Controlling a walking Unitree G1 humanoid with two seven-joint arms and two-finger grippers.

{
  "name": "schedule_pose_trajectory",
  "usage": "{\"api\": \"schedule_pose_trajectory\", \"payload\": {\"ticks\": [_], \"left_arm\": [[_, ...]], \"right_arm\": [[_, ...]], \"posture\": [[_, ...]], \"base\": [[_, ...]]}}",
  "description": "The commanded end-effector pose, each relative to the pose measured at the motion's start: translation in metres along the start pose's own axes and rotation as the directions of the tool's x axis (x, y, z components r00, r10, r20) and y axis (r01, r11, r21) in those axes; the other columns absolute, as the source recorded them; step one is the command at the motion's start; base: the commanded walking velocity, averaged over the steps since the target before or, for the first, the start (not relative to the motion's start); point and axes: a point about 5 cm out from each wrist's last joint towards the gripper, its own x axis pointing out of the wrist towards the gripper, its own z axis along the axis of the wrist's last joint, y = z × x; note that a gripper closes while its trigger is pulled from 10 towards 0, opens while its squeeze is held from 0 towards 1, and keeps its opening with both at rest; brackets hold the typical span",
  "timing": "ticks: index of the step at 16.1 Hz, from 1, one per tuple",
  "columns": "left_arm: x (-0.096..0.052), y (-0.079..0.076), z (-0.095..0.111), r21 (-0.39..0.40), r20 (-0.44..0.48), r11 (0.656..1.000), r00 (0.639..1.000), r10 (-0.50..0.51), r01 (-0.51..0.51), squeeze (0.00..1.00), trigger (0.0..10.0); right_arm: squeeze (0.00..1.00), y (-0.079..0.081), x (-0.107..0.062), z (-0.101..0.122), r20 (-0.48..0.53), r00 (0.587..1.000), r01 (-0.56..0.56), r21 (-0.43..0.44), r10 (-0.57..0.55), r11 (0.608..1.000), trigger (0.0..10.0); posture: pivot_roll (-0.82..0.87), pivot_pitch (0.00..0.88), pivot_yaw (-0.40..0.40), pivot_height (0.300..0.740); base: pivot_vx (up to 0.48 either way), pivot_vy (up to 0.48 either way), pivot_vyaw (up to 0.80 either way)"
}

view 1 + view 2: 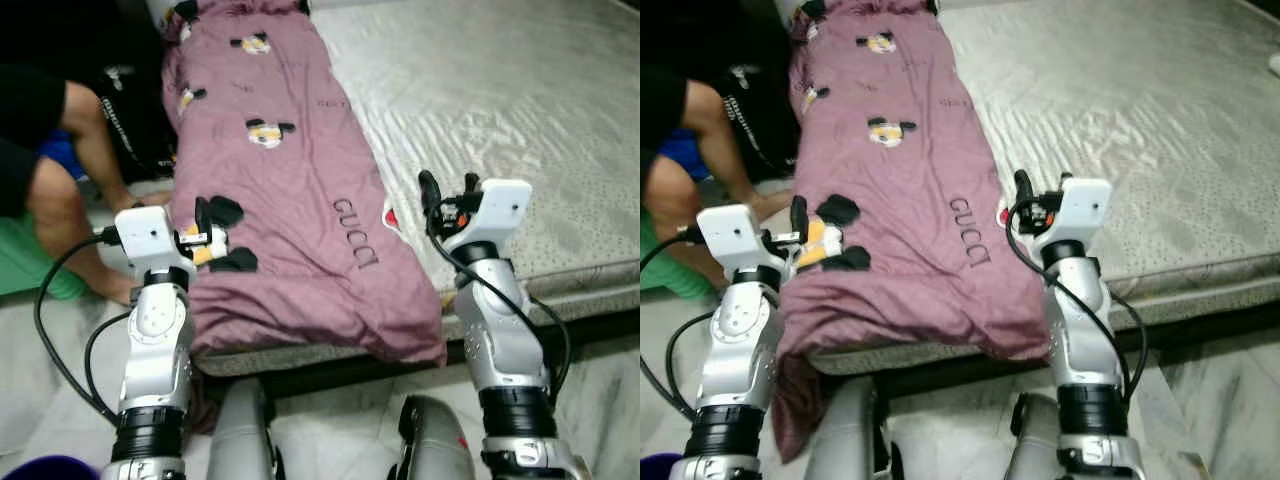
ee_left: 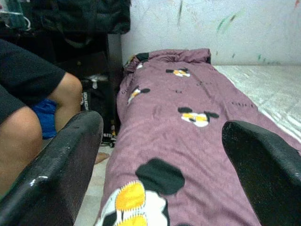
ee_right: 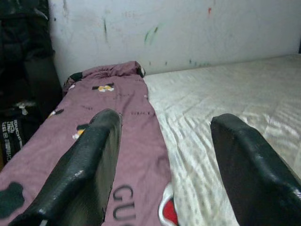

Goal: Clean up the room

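A mauve blanket [image 1: 290, 200] with cartoon mouse prints and lettering lies lengthwise along the left side of the bed's grey mattress [image 1: 520, 120]. Its near end hangs crumpled over the bed's front edge. My left gripper [image 1: 205, 235] is open and hovers at the blanket's left edge near that end, over a yellow and black print [image 2: 127, 197]. My right gripper [image 1: 449, 190] is open too and hovers at the blanket's right edge, just above where the blanket meets the bare mattress [image 3: 225, 94]. Neither holds anything.
A person [image 1: 60, 190] in dark clothes sits on a green stool left of the bed, with a knee close to my left arm. A black bag [image 1: 135, 120] stands behind them against the bed. A white wall [image 3: 188, 28] backs the bed's far end. Pale tiled floor [image 1: 330, 440] lies below.
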Motion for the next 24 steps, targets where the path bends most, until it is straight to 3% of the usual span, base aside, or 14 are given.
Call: {"api": "schedule_pose_trajectory", "payload": {"ticks": [1, 4, 17, 18, 20, 24], "left_arm": [[0.002, 0.000, 0.002, 0.006, 0.012, 1.000, 1.000, 0.002, -0.002, 0.00, 10.0], [0.003, -0.002, 0.000, 0.016, 0.005, 1.000, 1.000, 0.010, -0.010, 0.00, 10.0], [0.003, -0.002, -0.003, 0.045, 0.009, 0.999, 1.000, 0.000, -0.001, 0.00, 10.0], [0.002, -0.001, -0.003, 0.045, 0.009, 0.999, 1.000, 0.005, -0.005, 0.00, 10.0], [-0.002, 0.001, -0.004, 0.043, 0.008, 0.999, 1.000, 0.017, -0.018, 0.00, 10.0], [-0.014, 0.002, -0.010, 0.035, -0.010, 0.999, 0.999, 0.040, -0.039, 0.00, 10.0]], "right_arm": [[0.00, 0.001, 0.003, 0.004, 0.015, 1.000, -0.009, 0.001, 0.009, 1.000, 10.0], [0.00, 0.000, 0.002, 0.002, 0.010, 1.000, -0.007, -0.007, 0.007, 1.000, 10.0], [0.00, 0.004, -0.001, -0.017, -0.049, 0.999, 0.011, -0.040, -0.013, 0.999, 10.0], [0.00, 0.005, 0.001, -0.017, -0.057, 0.998, -0.006, -0.075, 0.002, 0.997, 10.0], [0.00, 0.011, 0.004, -0.014, -0.038, 0.997, -0.068, -0.051, 0.067, 0.996, 10.0], [0.00, 0.014, 0.002, -0.019, -0.065, 0.996, -0.061, -0.034, 0.059, 0.998, 10.0]], "posture": [[-0.09, 0.000, 0.074, 0.704], [-0.09, 0.000, 0.074, 0.739], [-0.07, 0.000, 0.073, 0.740], [-0.06, 0.000, 0.062, 0.740], [-0.04, 0.000, 0.043, 0.740], [-0.03, 0.000, 0.024, 0.740]], "base": [[0.000, 0.000, 0.00], [0.000, 0.000, 0.00], [0.000, 0.000, 0.00], [0.000, 0.000, 0.00], [0.000, 0.000, 0.00], [0.000, 0.000, 0.00]]}}
